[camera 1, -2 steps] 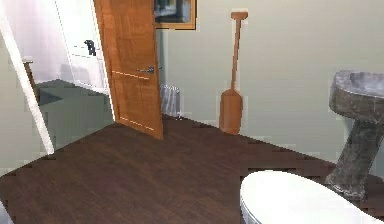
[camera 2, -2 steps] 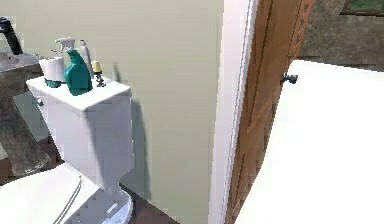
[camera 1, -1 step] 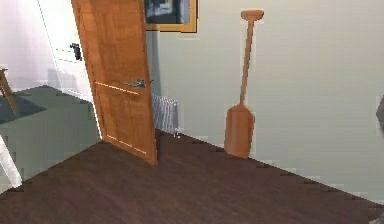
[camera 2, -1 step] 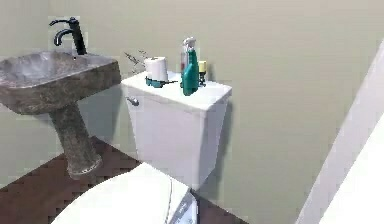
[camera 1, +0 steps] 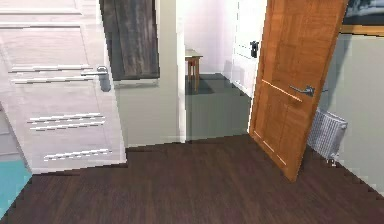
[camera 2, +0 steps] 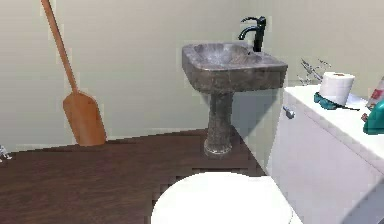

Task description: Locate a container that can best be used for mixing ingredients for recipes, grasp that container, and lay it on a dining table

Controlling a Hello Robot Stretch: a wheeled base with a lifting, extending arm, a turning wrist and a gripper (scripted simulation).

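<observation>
Gripper: I cannot tell how its jaws stand or whether it holds anything.
Mixing container: I cannot tell where it lies, so its place relative to the jaws, its heading and its long axis stay unknown.
Forward view, left: a white door (camera 1: 60, 80) with a metal handle (camera 1: 104, 78) stands swung open; the next room's teal floor (camera 1: 12, 188) fills the lower left corner.
Forward view, middle: a doorway opens onto a farther room, where a small wooden table (camera 1: 193, 62) stands; a dark hanging panel (camera 1: 130, 38) sits on the wall just left of it.
Forward view, right: a brown wooden door (camera 1: 290, 70) stands ajar, with a silver-grey radiator (camera 1: 327, 133) near its lower edge.
Open room: dark wood floor (camera 1: 190, 180) lies bare across the lower frame up to the doorway.
Arm side view, left: a wooden paddle (camera 2: 75, 95) leans on the wall.
Arm side view, middle: a grey pedestal sink (camera 2: 232, 68) carries a black tap (camera 2: 254, 30).
Arm side view, lower right: a white toilet bowl (camera 2: 220, 200) and its tank (camera 2: 320, 150), with a paper roll (camera 2: 338, 86) on top.
</observation>
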